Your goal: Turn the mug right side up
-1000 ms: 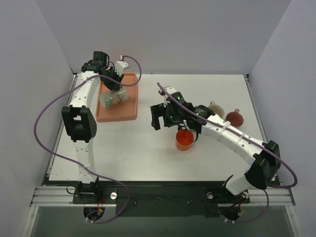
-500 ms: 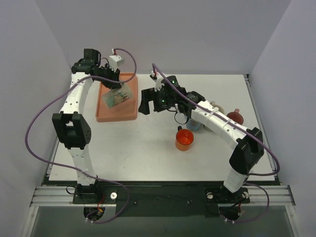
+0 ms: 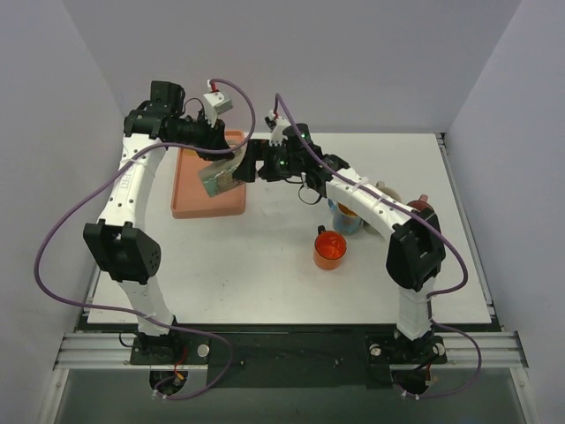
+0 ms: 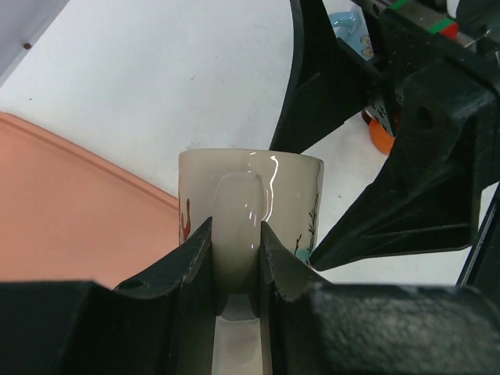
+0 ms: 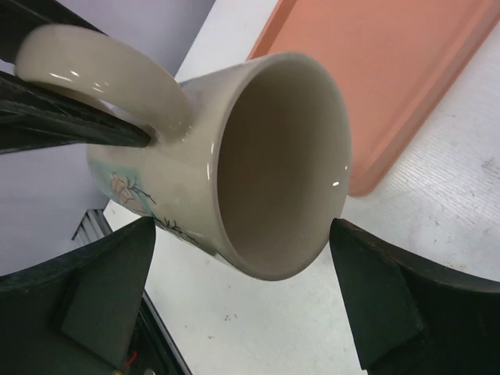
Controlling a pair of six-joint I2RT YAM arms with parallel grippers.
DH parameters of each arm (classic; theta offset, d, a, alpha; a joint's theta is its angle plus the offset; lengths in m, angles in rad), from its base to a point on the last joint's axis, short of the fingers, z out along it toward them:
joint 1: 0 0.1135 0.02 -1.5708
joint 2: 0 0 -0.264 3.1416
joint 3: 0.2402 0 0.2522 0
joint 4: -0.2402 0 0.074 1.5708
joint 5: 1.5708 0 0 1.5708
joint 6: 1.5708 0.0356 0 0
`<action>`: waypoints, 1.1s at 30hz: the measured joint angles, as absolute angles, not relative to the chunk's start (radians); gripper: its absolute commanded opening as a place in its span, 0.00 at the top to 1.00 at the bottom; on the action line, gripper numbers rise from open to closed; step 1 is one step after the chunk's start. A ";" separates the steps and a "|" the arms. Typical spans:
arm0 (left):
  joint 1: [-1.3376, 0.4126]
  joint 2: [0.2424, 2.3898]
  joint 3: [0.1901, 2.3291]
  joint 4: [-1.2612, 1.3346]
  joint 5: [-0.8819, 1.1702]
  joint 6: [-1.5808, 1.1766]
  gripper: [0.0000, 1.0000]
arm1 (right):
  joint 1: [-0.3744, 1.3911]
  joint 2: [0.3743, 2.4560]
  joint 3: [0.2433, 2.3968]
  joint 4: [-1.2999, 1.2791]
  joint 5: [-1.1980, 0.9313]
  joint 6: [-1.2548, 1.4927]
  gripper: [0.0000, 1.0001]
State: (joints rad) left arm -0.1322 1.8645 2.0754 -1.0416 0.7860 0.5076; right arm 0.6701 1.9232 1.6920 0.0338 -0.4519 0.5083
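Clenching the mug by its handle, left gripper is holding it sideways over the orange tray, right gripper is gaping released, fingers flanking its mouth.

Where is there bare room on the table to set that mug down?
Free: the table in front of the orange tray, left of the orange cup. Crowded: around the blue cup, and at the mug near the tray.
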 measured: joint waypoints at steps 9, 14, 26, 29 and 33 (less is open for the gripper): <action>-0.142 1.864 2.077 -1.096 0.827 0.532 1.00 | 0.670 1.924 1.692 0.105 -0.480 0.521 0.21; -0.150 1.864 2.077 -1.108 0.845 0.533 1.00 | 0.674 1.924 1.691 0.131 -0.530 0.538 0.69; -0.144 1.866 2.078 -1.043 0.918 0.505 0.17 | 0.675 1.825 1.620 0.167 -0.507 0.608 1.00; -0.122 1.866 2.082 -1.006 0.917 0.422 0.16 | 0.708 1.788 1.610 0.021 -0.387 0.500 1.00; -0.075 1.866 2.090 -0.970 0.883 0.362 0.14 | 0.736 1.780 1.588 -0.153 -0.278 0.420 1.00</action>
